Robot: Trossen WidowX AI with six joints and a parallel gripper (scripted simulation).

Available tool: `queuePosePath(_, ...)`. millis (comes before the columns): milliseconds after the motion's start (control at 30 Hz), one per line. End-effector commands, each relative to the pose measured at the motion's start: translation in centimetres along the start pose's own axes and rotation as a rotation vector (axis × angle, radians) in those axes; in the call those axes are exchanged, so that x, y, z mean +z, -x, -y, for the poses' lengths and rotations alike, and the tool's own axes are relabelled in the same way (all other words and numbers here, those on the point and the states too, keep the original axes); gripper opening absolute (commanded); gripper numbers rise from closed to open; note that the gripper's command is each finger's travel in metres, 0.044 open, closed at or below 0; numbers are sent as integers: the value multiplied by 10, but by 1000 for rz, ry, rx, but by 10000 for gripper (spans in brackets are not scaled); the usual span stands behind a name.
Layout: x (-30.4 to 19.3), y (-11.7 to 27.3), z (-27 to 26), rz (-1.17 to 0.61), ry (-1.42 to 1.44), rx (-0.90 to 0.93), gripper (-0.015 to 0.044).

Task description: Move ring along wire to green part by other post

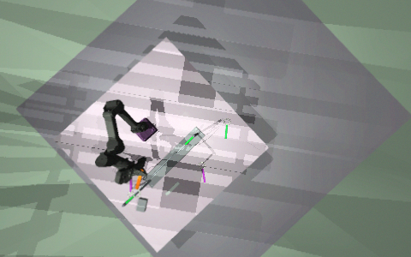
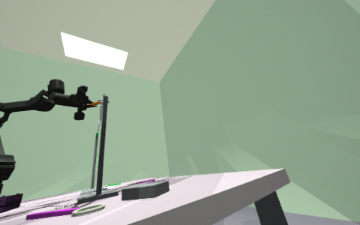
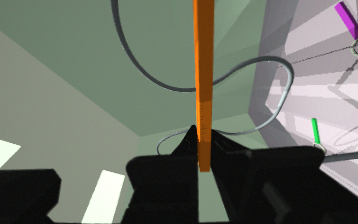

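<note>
And here's the orange handle [image 1: 139, 179] [image 2: 95, 103] [image 3: 204, 75], straight and slim, gripped near its free end, almost level from the side; the pale, thin ring [image 1: 134, 194] [image 2: 100, 101] sits up at the top of the nearer dark post [image 1: 145, 185] [image 2: 102, 150], too small to tell whether the wire [image 1: 171, 158] [image 3: 182, 90] threads it; that wire, grey, curves in loops; the farther post [image 2: 94, 161] stands upright, green [image 1: 190, 140] [image 2: 97, 133] showing at its top.

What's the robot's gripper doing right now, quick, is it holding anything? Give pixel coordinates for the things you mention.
Gripper [image 1: 143, 171] [image 2: 94, 104] [image 3: 197, 128]: closed on the orange handle [image 1: 139, 182] [image 2: 97, 103] [image 3: 204, 65].
</note>
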State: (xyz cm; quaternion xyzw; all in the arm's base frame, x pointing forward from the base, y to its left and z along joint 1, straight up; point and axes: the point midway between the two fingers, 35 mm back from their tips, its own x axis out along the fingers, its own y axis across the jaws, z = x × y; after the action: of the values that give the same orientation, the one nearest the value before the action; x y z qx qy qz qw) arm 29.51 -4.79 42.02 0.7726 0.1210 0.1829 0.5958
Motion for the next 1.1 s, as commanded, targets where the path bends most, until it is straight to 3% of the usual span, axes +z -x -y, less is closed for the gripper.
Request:
queuePosePath(0, 1, 0, -1, -3, 24, -14, -150)
queuePosePath(1067, 11, 5, 32, -14, 544, -255, -150)
